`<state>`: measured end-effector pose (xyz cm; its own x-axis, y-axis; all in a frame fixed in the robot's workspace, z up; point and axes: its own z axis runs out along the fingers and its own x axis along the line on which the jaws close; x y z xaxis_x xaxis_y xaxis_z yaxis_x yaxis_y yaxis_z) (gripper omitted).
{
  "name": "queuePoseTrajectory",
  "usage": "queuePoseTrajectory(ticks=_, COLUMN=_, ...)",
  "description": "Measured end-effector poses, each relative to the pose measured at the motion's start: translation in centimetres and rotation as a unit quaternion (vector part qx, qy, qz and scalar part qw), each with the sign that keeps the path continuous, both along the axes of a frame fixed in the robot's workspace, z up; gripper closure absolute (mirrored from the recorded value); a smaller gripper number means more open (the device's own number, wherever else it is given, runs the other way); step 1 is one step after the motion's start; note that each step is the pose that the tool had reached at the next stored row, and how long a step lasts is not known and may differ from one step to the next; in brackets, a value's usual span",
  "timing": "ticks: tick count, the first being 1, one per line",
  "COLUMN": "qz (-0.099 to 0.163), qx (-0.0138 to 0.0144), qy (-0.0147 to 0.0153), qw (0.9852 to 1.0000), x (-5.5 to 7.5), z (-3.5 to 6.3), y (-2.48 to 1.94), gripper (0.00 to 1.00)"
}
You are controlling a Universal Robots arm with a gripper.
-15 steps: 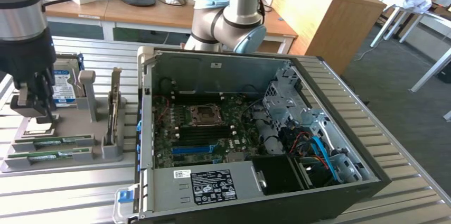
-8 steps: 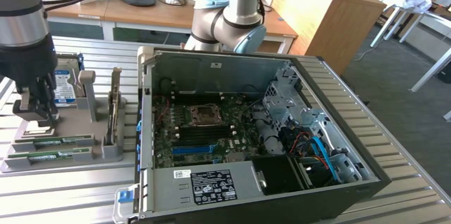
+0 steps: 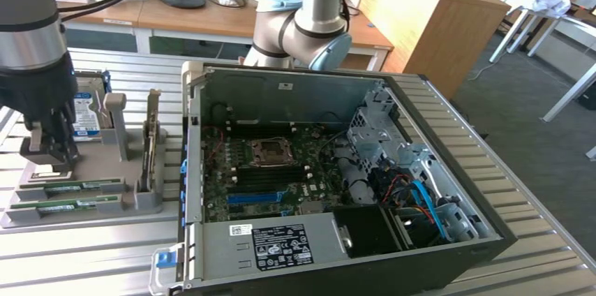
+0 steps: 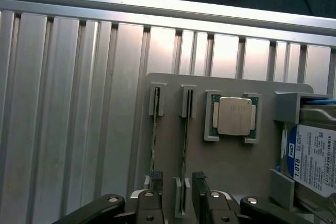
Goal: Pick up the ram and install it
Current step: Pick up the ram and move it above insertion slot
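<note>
The gripper (image 4: 177, 203) is closest to the wrist camera. Its two dark fingers (image 4: 202, 195) are partly open with nothing held, poised over one end of a grey holder tray (image 4: 236, 166). The ram (image 4: 185, 140) stands on edge in a slot of that tray, a thin green strip whose near end lines up with the gap between the fingers; whether they touch it cannot be told. A second ram strip (image 4: 154, 140) sits in the parallel slot just beside it, its end under one finger. On the ram's other side a square silver processor chip (image 4: 234, 115) rests in its own pocket, and past that lies a hard drive (image 4: 315, 158) with a white and blue label. The tray lies on a ribbed metal table (image 4: 79, 103). In the exterior view the gripper (image 3: 49, 156) hangs at the left of the frame over the tray, with both green strips at lower left and a card (image 3: 149, 142) standing upright at the tray's right. An open computer case (image 3: 437, 100) fills the centre, its motherboard showing a blue slot (image 3: 253, 197) with no ram in it, and a power supply (image 3: 270, 240) sits at the lower edge.
</note>
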<state>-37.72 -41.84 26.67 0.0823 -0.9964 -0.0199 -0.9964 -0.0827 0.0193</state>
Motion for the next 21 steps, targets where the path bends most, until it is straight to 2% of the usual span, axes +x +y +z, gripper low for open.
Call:
queuePoseTrajectory(ticks=9, qz=0.000, qx=0.0000, qy=0.0000, qw=1.0000, x=0.00, z=-0.96, y=0.00, gripper=0.64)
queuePoseTrajectory(ticks=15, qz=0.000, qx=0.0000, qy=0.0000, qw=1.0000, x=-0.01, z=-1.00, y=-0.02, gripper=0.64)
queuePoseTrajectory(ticks=17, qz=0.000, qx=0.0000, qy=0.0000, qw=1.0000, x=0.00, z=-1.01, y=-0.18, gripper=0.64)
queuePoseTrajectory(ticks=21, qz=0.000, qx=0.0000, qy=0.0000, qw=1.0000, x=0.00, z=-1.00, y=-0.78, gripper=0.64)
